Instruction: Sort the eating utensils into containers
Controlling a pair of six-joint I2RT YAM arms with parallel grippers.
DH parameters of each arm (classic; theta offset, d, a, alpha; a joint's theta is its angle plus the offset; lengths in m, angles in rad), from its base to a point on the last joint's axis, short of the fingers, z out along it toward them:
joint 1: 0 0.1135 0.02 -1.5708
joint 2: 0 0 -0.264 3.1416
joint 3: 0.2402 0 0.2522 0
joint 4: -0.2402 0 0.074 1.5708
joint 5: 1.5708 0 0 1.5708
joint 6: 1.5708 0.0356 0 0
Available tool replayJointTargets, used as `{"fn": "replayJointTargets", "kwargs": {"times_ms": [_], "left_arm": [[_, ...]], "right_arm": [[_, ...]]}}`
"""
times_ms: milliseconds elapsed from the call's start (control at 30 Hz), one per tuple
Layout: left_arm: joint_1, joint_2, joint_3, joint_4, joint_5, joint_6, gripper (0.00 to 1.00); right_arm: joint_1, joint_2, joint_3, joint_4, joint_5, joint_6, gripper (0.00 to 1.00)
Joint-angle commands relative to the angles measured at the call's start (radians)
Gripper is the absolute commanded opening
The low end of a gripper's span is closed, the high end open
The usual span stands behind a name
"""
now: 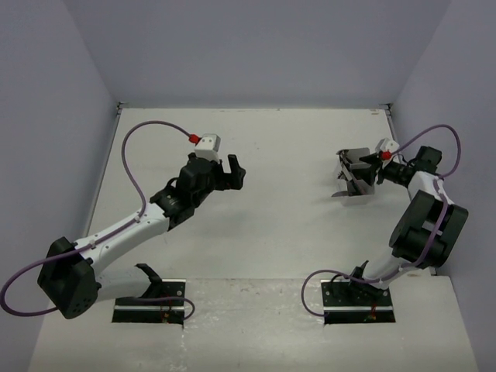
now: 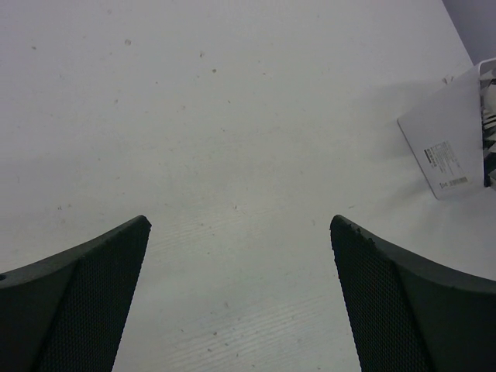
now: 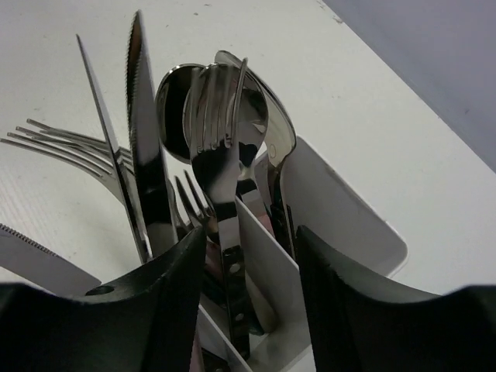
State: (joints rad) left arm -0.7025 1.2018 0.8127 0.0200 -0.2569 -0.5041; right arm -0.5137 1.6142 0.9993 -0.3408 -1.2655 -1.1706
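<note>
The containers (image 1: 355,177) stand at the right of the table, a cluster of white boxes (image 3: 341,208) filled with upright eating utensils. In the right wrist view a fork with a dark riveted handle (image 3: 225,167) stands in a compartment, with spoons (image 3: 172,101), knives (image 3: 147,163) and more forks (image 3: 66,143) around it. My right gripper (image 3: 252,240) is just above the boxes, jaws apart on either side of that fork's handle and a divider wall, not pinching either. My left gripper (image 2: 240,225) hangs open over bare table at centre left (image 1: 232,172); the boxes' white side (image 2: 448,143) lies to its far right.
Grey walls close the table at the back and on both sides. A purple cable loops over each arm. The arm bases (image 1: 151,306) are bolted at the near edge.
</note>
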Motion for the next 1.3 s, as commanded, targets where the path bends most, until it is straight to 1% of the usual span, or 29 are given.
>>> {"fn": "replayJointTargets", "kwargs": {"times_ms": [0, 33, 267, 333, 400, 433, 467, 500, 533, 600, 633, 667, 700, 733, 767, 800, 833, 867, 900, 933, 967, 1000, 1033, 1067, 1100, 1133, 1167, 1233, 1267], "left_arm": [[0.001, -0.005, 0.048, 0.024, -0.041, 0.019, 1.00], [0.001, -0.005, 0.051, 0.018, -0.041, 0.021, 1.00], [0.001, -0.024, 0.054, 0.017, -0.042, 0.022, 1.00], [0.001, -0.031, 0.055, 0.018, -0.042, 0.022, 1.00], [0.001, -0.039, 0.057, 0.018, -0.039, 0.027, 1.00], [0.001, -0.048, 0.057, 0.017, -0.036, 0.029, 1.00], [0.001, -0.054, 0.059, 0.015, -0.036, 0.029, 1.00], [0.001, -0.064, 0.059, 0.014, -0.036, 0.030, 1.00], [0.001, -0.082, 0.059, 0.003, -0.041, 0.032, 1.00], [0.001, -0.106, 0.066, -0.015, -0.056, 0.029, 1.00], [0.001, -0.132, 0.069, -0.059, -0.074, 0.027, 1.00], [0.001, -0.145, 0.078, -0.074, -0.079, 0.026, 1.00], [0.001, -0.157, 0.083, -0.104, -0.088, 0.026, 1.00], [0.001, -0.181, 0.088, -0.120, -0.093, 0.026, 1.00], [0.001, -0.197, 0.094, -0.133, -0.102, 0.026, 1.00], [0.001, -0.209, 0.097, -0.167, -0.113, 0.021, 1.00], [0.001, -0.232, 0.103, -0.187, -0.146, 0.016, 1.00], [0.001, -0.243, 0.118, -0.210, -0.168, -0.006, 1.00], [0.001, -0.251, 0.128, -0.268, -0.194, -0.019, 1.00], [0.001, -0.255, 0.143, -0.308, -0.244, -0.033, 1.00], [0.001, -0.254, 0.179, -0.348, -0.269, -0.066, 1.00], [0.001, -0.246, 0.196, -0.438, -0.339, -0.086, 1.00], [0.001, -0.243, 0.230, -0.489, -0.382, -0.140, 1.00], [0.001, -0.236, 0.246, -0.538, -0.428, -0.174, 1.00], [0.001, -0.219, 0.261, -0.642, -0.518, -0.210, 1.00], [0.001, -0.211, 0.281, -0.688, -0.559, -0.284, 1.00], [0.001, -0.205, 0.286, -0.724, -0.583, -0.313, 1.00], [0.003, -0.185, 0.290, -0.785, -0.598, -0.377, 1.00], [0.003, -0.180, 0.287, -0.799, -0.593, -0.396, 1.00]], "right_arm": [[-0.008, -0.008, 0.033, -0.038, -0.005, -0.052, 0.53], [-0.009, -0.011, 0.029, -0.037, -0.009, -0.057, 0.58], [-0.011, -0.039, 0.010, -0.020, -0.011, -0.058, 0.59], [-0.012, -0.063, 0.013, -0.042, -0.014, -0.060, 0.60], [-0.012, -0.100, 0.022, -0.075, -0.043, -0.061, 0.63], [-0.011, -0.114, 0.030, -0.095, -0.052, -0.054, 0.67], [-0.011, -0.131, 0.035, -0.101, -0.067, -0.026, 0.96], [-0.011, -0.146, 0.039, -0.101, -0.087, 0.003, 0.99], [-0.011, -0.181, 0.054, -0.084, -0.101, 0.043, 0.99], [-0.008, -0.218, 0.070, -0.032, -0.127, 0.242, 0.99], [-0.002, -0.258, 0.084, 0.039, -0.126, 0.317, 0.99], [0.006, -0.279, 0.091, 0.081, -0.120, 0.480, 0.99], [0.029, -0.299, 0.094, 0.183, -0.073, 0.574, 0.99], [0.043, -0.321, 0.093, 0.233, -0.031, 0.650, 0.99], [0.059, -0.362, 0.090, 0.282, 0.024, 0.784, 0.99], [0.113, -0.385, 0.088, 0.310, 0.084, 0.813, 0.99], [0.154, -0.408, 0.096, 0.327, 0.250, 0.824, 0.99], [0.199, -0.450, 0.102, 0.335, 0.356, 0.854, 0.99], [0.292, -0.465, 0.111, 0.356, 0.453, 0.879, 0.99], [0.338, -0.474, 0.152, 0.388, 0.532, 0.903, 0.99], [0.409, -0.465, 0.191, 0.379, 0.648, 0.966, 0.99], [0.434, -0.453, 0.290, 0.350, 0.676, 1.017, 0.99], [0.455, -0.436, 0.342, 0.344, 0.710, 1.143, 0.99], [0.475, -0.418, 0.390, 0.311, 0.732, 1.217, 0.99], [0.513, -0.375, 0.483, 0.254, 0.758, 1.279, 0.99], [0.552, -0.354, 0.527, 0.215, 0.785, 1.328, 0.99], [0.573, -0.334, 0.556, 0.176, 0.814, 1.423, 0.99], [0.644, -0.277, 0.613, 0.059, 0.841, 1.480, 0.99], [0.700, -0.263, 0.617, 0.021, 0.894, 1.500, 0.99]]}}
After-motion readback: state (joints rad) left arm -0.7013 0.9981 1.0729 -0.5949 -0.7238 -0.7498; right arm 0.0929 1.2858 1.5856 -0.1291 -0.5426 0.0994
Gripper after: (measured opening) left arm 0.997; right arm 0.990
